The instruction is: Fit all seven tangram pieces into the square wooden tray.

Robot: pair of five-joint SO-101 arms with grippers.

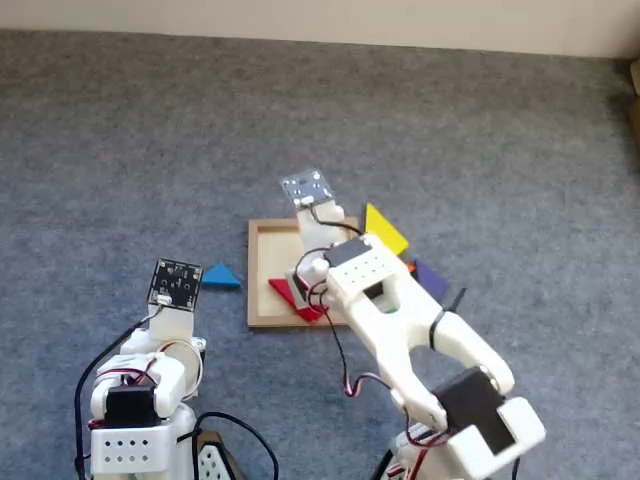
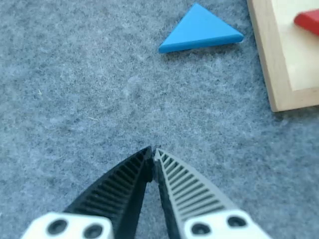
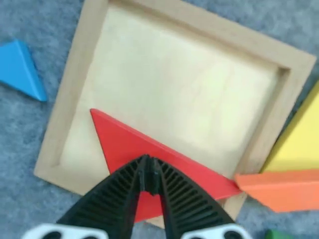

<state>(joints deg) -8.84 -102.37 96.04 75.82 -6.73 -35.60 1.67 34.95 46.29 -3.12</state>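
Seating the red triangle appears to be the step in hand. It lies inside the square wooden tray with one edge overlapping the rim. The right tool, jaws pressed together, hangs directly over it, and the next move probably calls for a nudge inward. The yellow piece and orange piece lie just beside the tray. The left tool, likewise pressed together, hovers over the grey surface near the blue triangle.
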